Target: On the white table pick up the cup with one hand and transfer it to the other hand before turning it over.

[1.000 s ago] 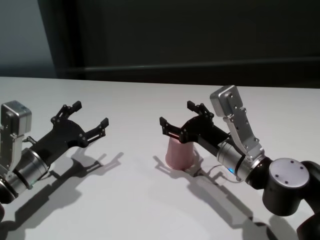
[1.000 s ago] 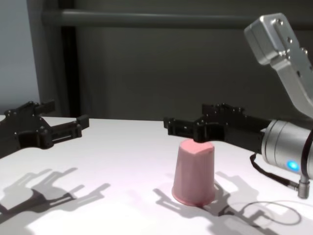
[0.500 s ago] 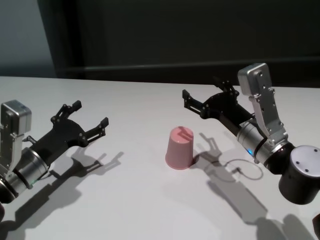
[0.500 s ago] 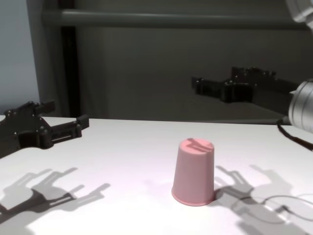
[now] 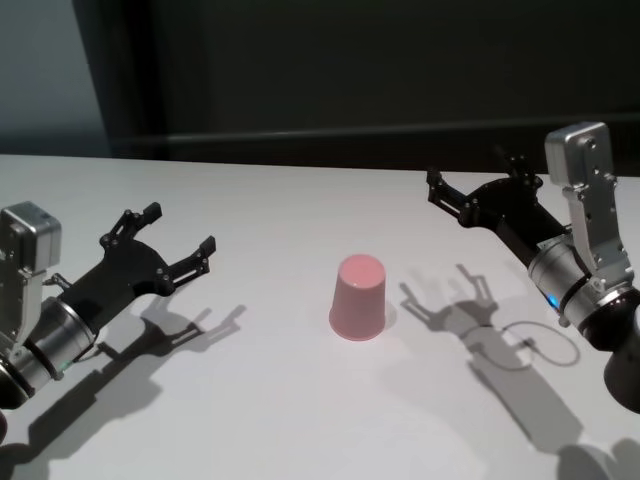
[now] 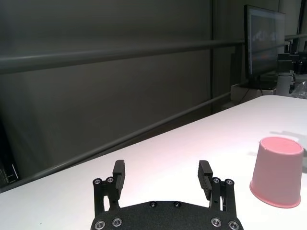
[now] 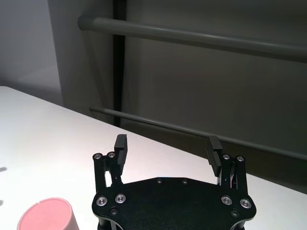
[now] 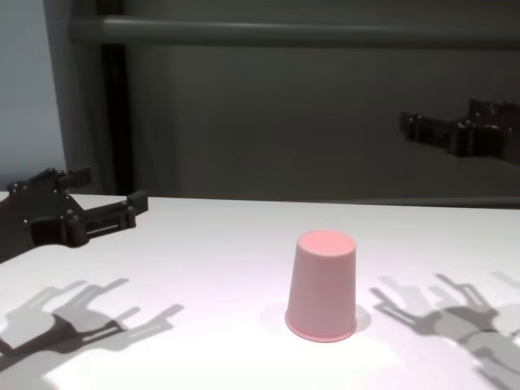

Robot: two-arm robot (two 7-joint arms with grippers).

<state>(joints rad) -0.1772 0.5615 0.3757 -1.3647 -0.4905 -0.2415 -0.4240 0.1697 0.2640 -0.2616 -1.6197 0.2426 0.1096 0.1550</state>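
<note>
Cup sits rim-down on desk, flip looks done; left claw and right claw both spread, empty.

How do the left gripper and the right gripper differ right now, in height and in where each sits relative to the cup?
The left gripper hangs low over the white table, on the pink cup's left; the right gripper is raised higher, on the cup's right and farther back. Both are open, neither touches the cup, which stands rim-down between them.
</note>
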